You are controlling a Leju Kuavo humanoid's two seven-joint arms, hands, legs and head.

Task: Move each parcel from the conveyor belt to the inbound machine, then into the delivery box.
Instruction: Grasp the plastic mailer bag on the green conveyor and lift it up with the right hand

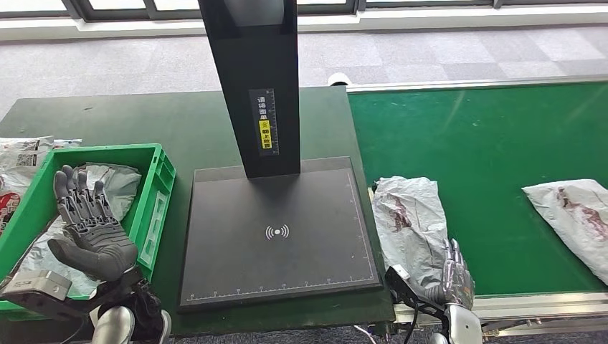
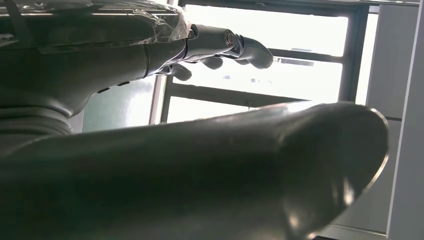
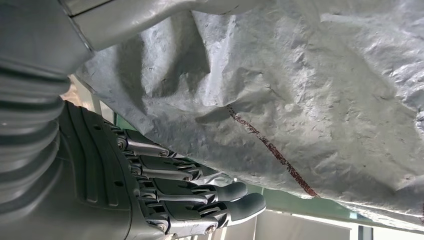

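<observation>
holding grey parcels (image 1: 118, 183), green crate (image 1: 159, 161)

Right hand under a grey parcel
The right hand (image 3: 165, 200), fingers (image 3: 235, 191) extended, lies just beneath the crumpled grey parcel (image 3: 310, 90), which bears a dark red streak

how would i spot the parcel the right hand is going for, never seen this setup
Find the green conveyor belt right of the black inbound machine. Two grey parcels lie on it; it is the nearer parcel, at the belt's left end beside the machine, with the right hand at its near edge.
</observation>
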